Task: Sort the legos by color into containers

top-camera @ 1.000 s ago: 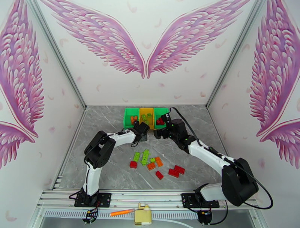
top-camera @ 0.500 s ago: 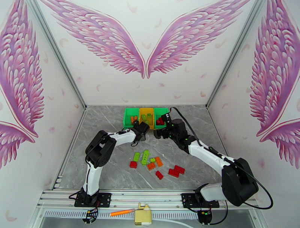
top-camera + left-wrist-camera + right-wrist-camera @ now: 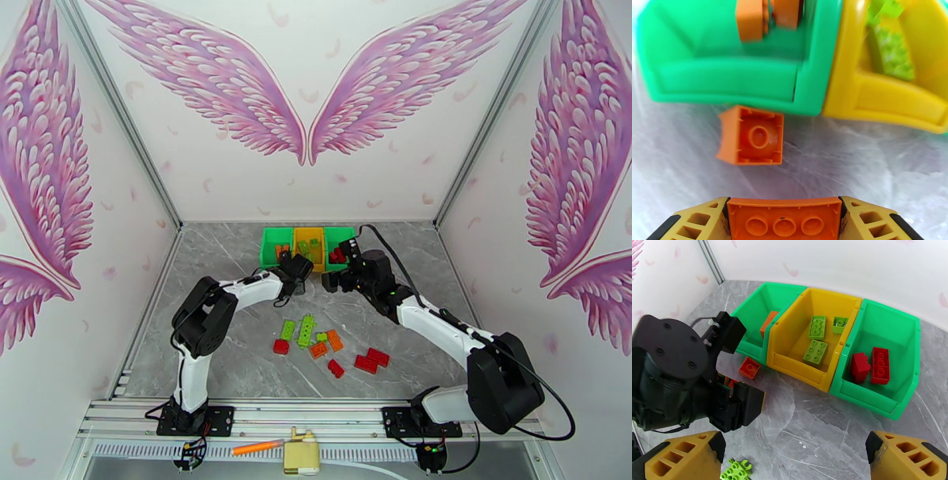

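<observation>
- Left gripper [image 3: 784,225] clamps an orange brick [image 3: 784,211] just before the left green bin [image 3: 730,79]; a second orange brick [image 3: 750,136] lies overturned at its wall.
- Right gripper [image 3: 794,455] hangs wide open, empty, facing the yellow bin [image 3: 798,368].

Containers [image 3: 309,230] stand abreast far back on the table [image 3: 221,260]; one lego [image 3: 749,368] just before the leftmost; other legos [image 3: 306,328] nearer.

A grey marbled desk [image 3: 213,260] sits between white walls [image 3: 316,189] painted with pink wings [image 3: 229,87] — past its near edge lie an orange stick [image 3: 257,448] and a cream block [image 3: 301,455].
</observation>
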